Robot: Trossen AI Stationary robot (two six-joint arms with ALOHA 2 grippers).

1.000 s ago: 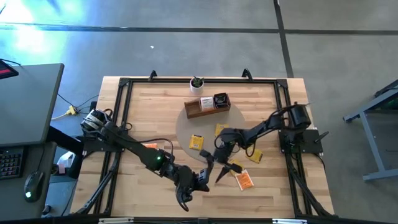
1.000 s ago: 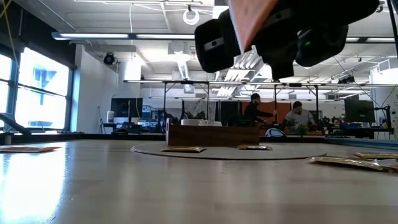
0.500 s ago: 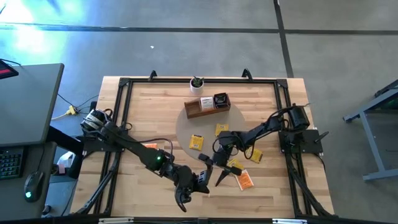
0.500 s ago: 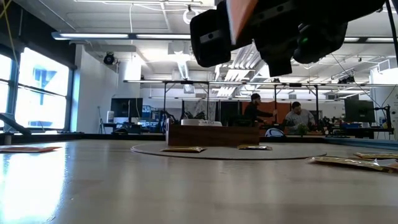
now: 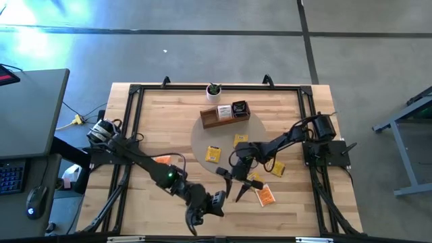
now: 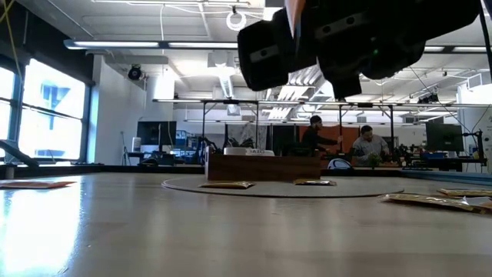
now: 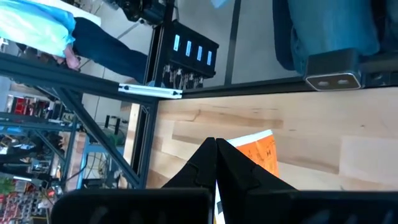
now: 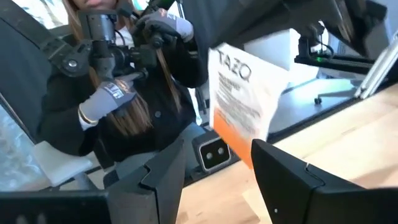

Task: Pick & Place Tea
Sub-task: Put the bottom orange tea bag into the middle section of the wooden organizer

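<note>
Pale wood counter on grey concrete floor. Left tool, clamped on an orange tea sachet, faces the spread-fingered, empty right tool.

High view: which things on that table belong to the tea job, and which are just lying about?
Part of the job:
- tea sachet held in the shut left hand
- open right hand close by
- loose tea sachets on the table
- wooden tray, probably where they go

Just lying about:
- potted plant
- grey round mat
- keyboard on the side desk
</note>
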